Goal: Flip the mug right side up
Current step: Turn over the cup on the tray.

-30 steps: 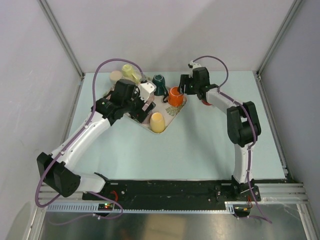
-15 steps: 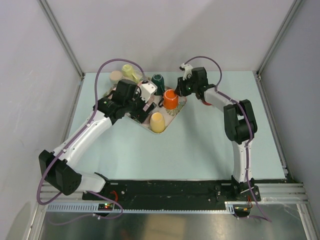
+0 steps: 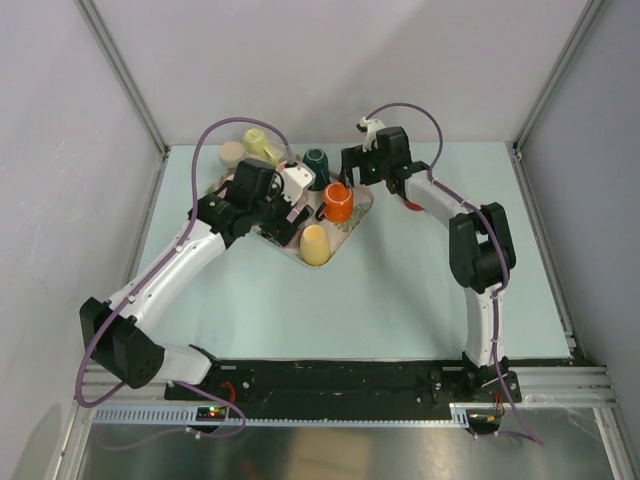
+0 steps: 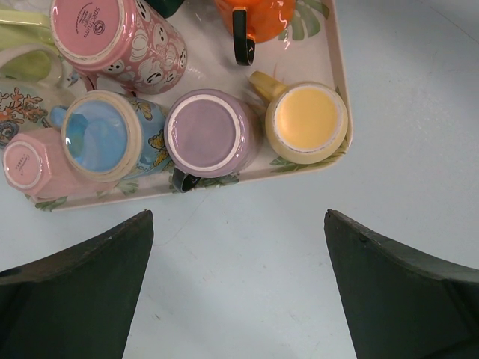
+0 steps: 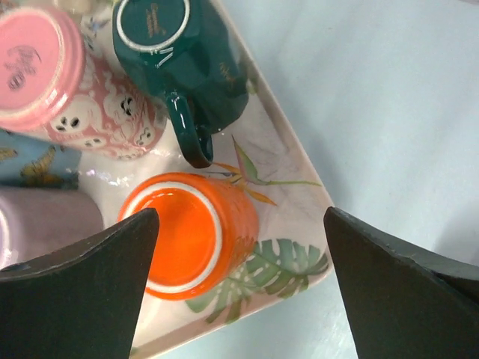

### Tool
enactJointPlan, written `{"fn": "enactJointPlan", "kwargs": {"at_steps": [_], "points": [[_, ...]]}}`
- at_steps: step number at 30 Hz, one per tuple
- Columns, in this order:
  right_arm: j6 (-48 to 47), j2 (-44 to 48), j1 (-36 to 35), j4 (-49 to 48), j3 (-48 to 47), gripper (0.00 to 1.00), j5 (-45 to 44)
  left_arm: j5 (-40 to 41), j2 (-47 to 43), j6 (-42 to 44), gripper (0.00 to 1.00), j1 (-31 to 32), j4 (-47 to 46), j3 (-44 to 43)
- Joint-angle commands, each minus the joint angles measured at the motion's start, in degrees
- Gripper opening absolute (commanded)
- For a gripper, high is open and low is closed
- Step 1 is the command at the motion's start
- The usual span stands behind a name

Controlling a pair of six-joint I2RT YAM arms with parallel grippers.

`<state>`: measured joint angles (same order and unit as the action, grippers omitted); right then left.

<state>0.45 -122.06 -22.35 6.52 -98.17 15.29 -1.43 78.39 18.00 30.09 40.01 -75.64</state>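
Observation:
An orange mug point(image 3: 337, 203) stands on the leaf-print tray point(image 3: 347, 229) near its right corner. In the right wrist view the orange mug point(image 5: 187, 232) turns a white-ringed, glossy orange round end upward that is its bottom. My right gripper point(image 5: 239, 213) hangs above it, open, with one finger on each side and touching nothing. In the top view the right gripper point(image 3: 352, 165) is just behind the mug. My left gripper point(image 4: 238, 215) is open over bare table in front of the tray point(image 4: 340, 90), empty.
Several other mugs stand bottom up on the tray: yellow point(image 4: 307, 121), purple point(image 4: 211, 134), blue point(image 4: 101, 142), pink point(image 4: 112, 37) and teal point(image 5: 179, 45). A pale yellow-green mug point(image 3: 260, 140) lies on the tray's far left part. Grey walls close in the table.
The orange mug has shifted a little left and toward me on the tray. My right gripper opened wide and now stands off the mug. The left arm barely moved.

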Motion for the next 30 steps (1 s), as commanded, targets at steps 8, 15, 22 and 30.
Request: {"fn": "enactJointPlan", "kwargs": {"at_steps": [8,15,22,30], "points": [[17.9,8.0,-7.4,6.2,3.1,0.99,-14.1,0.1,-0.4,-0.6,1.0,-0.3,-1.4,-1.2],[12.9,3.5,-10.2,5.4,0.1,0.99,-21.0,-0.1,-1.6,-0.3,1.0,-0.3,-1.5,0.0],[-2.6,1.7,-14.5,-2.7,3.1,0.99,-25.6,-0.2,-2.2,-0.4,1.0,-0.3,-1.9,0.6],[-11.8,1.9,-14.3,-8.7,7.1,0.99,-29.3,-0.8,-2.2,-1.1,1.0,-0.3,-2.7,1.1]]}}
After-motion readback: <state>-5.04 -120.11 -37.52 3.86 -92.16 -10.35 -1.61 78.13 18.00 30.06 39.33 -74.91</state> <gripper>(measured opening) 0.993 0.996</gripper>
